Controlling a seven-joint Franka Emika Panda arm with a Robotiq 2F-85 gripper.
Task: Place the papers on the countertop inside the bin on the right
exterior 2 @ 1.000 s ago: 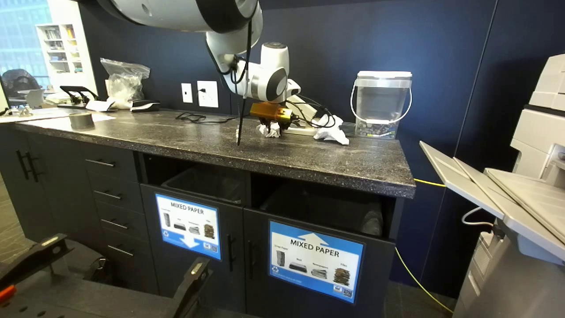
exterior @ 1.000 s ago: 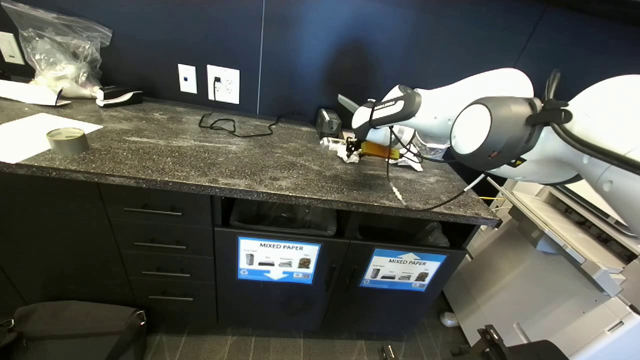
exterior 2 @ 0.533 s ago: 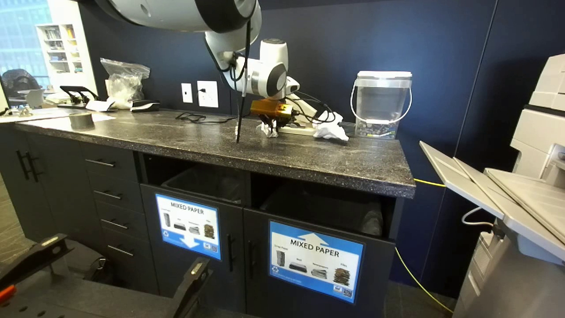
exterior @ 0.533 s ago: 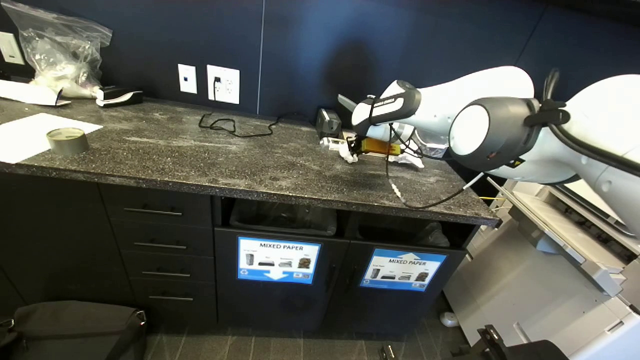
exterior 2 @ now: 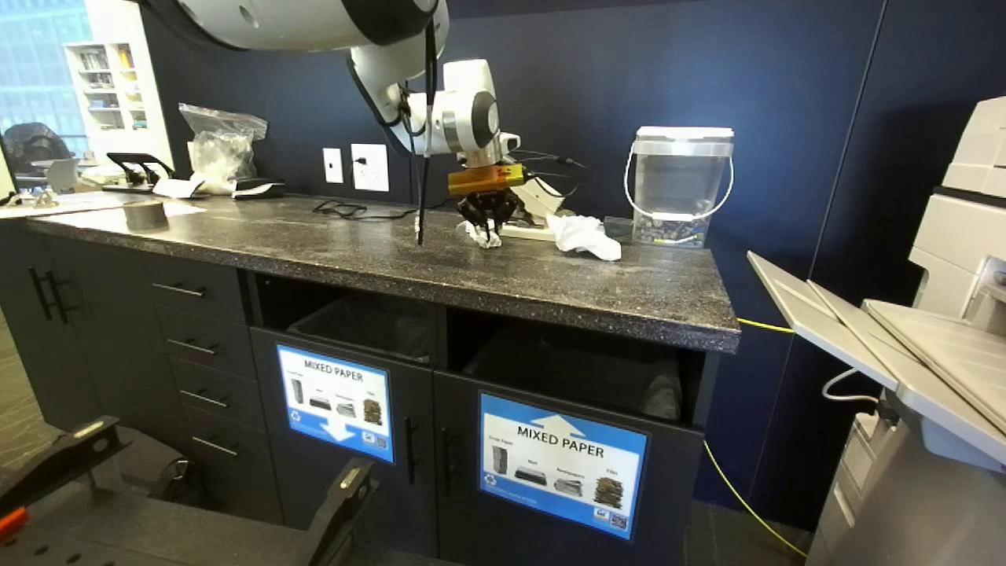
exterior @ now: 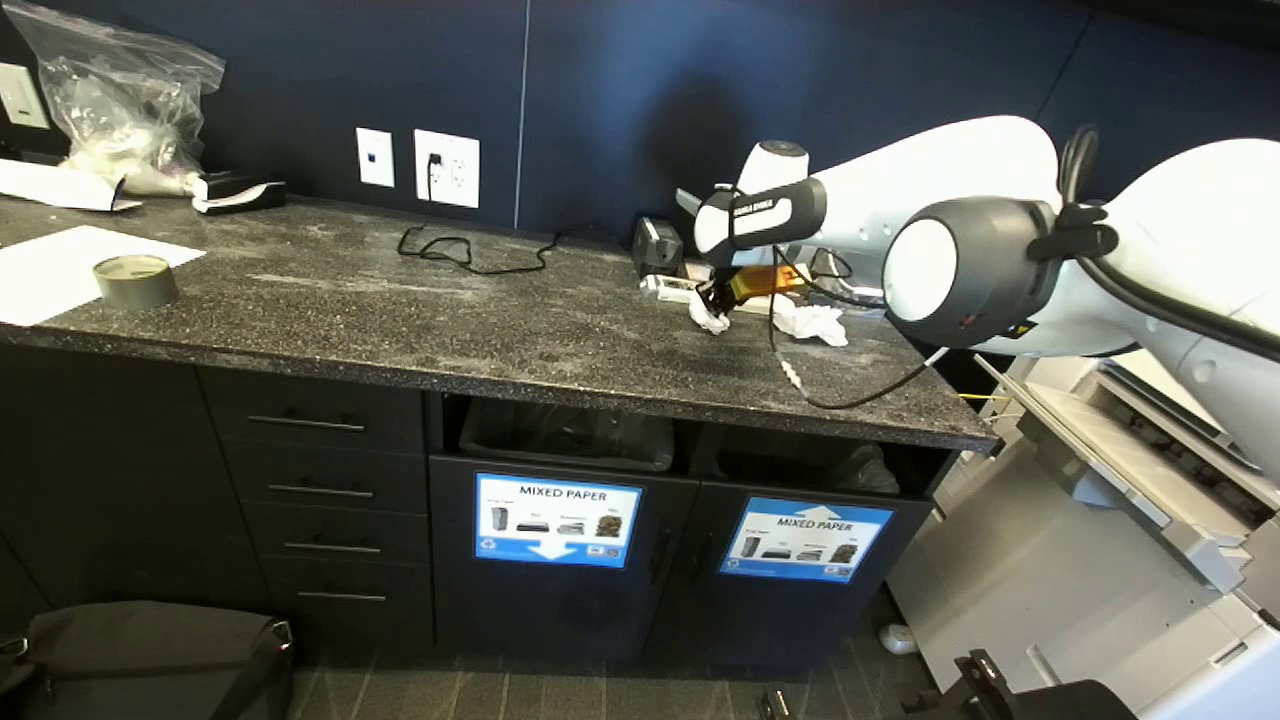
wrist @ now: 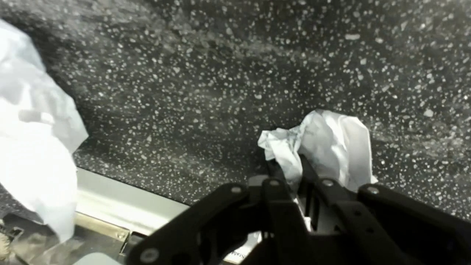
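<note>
Pinched between the black fingers of my gripper (wrist: 290, 169) is one of the papers, a crumpled white scrap (wrist: 338, 143). In both exterior views the gripper (exterior: 716, 298) (exterior 2: 489, 223) points down at the countertop (exterior: 450, 330), low over its right half, with the scrap (exterior: 709, 319) (exterior 2: 479, 234) at its tips. I cannot tell whether the scrap is off the stone. A larger white wad (exterior: 815, 322) (exterior 2: 585, 236) lies to the right of it, and fills the left edge of the wrist view. Below the counter is the bin on the right (exterior 2: 668, 487), its slot uncovered.
A pale, long device (exterior 2: 528, 233) lies directly behind the gripper. A translucent tub (exterior 2: 682, 185) stands at the counter's back right. The twin bin (exterior: 455, 600) is to the left. A tape roll (exterior: 137, 285) and plastic bag (exterior: 130, 130) are far left; a printer (exterior 2: 943, 236) is at right.
My gripper's fingers have closed on the small scrap. The wrist has risen a little and tilted, drawing the scrap slightly. The larger wad has shifted a little and shows more.
</note>
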